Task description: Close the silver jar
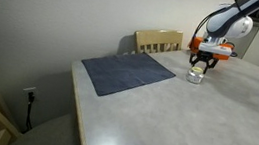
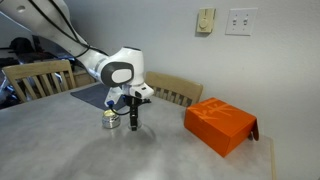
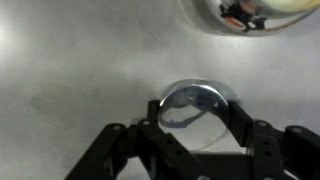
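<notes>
The gripper (image 3: 196,112) is narrowed around a round clear lid (image 3: 195,100). In the wrist view its fingers (image 3: 243,128) meet the lid's rim on both sides, so I judge it gripped, ready to be carried over. I cannot tell whether the lid is off the table (image 1: 163,122) yet.

The silver jar (image 3: 252,10) stands upright and open just beside the lid. In an exterior view the jar (image 2: 109,120) sits right next to the lowered fingers, a short move away, so the closing step is not yet done. Its shiny bowl shows orange and dark patches. These may be reflections rather than contents; I cannot tell.

Farther from the jar, a dark blue cloth (image 1: 127,74) lies flat on the tabletop, clear of the work. An orange box (image 2: 220,125) rests well apart from the jar, closed, its contents hidden. Behind the jar, past the table edge, stands a wooden chair (image 1: 159,40).
</notes>
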Controlling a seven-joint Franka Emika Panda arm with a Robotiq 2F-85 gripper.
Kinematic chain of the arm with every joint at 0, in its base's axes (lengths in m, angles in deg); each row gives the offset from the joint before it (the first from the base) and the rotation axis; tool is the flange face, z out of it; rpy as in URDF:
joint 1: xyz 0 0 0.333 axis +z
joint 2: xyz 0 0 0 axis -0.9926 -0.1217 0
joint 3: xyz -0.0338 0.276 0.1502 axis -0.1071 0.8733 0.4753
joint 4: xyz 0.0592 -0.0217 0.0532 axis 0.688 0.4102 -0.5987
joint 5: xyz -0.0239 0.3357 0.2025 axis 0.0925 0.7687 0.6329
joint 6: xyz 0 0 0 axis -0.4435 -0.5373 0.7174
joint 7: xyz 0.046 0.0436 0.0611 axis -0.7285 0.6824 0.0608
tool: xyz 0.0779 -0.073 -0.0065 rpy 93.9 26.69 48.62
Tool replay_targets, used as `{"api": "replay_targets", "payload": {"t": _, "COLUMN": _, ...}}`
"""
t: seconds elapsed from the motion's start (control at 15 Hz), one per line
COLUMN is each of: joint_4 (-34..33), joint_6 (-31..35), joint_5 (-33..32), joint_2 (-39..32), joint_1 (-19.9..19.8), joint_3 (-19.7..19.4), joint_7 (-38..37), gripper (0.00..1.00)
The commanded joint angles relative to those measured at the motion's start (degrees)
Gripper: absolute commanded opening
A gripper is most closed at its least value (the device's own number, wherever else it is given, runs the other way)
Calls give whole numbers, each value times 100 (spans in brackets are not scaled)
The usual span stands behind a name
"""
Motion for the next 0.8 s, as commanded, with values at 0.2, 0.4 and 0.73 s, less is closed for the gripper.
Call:
{"api": "replay_targets", "payload": {"t": 0.2, "joint_4": 586, "joint_6": 176, "joint_5": -833, "joint_2": 535, "joint_1": 927, "joint_3": -645, "joint_7": -1285, "gripper": 44}}
{"api": "replay_targets", "payload": {"t": 0.4, "joint_4": 764, "joint_6": 73, "joint_5": -1458, "joint_2": 801, "joint_1": 1304, "joint_3": -910, "joint_7": -2050, "gripper": 44}}
{"api": "replay_targets", "payload": {"t": 0.73, "joint_4": 1208, "joint_6": -65, "joint_5": -2131, "joint_2": 1461, "joint_1": 1375, "joint_3": -687, "joint_7": -2346, "gripper": 44}}
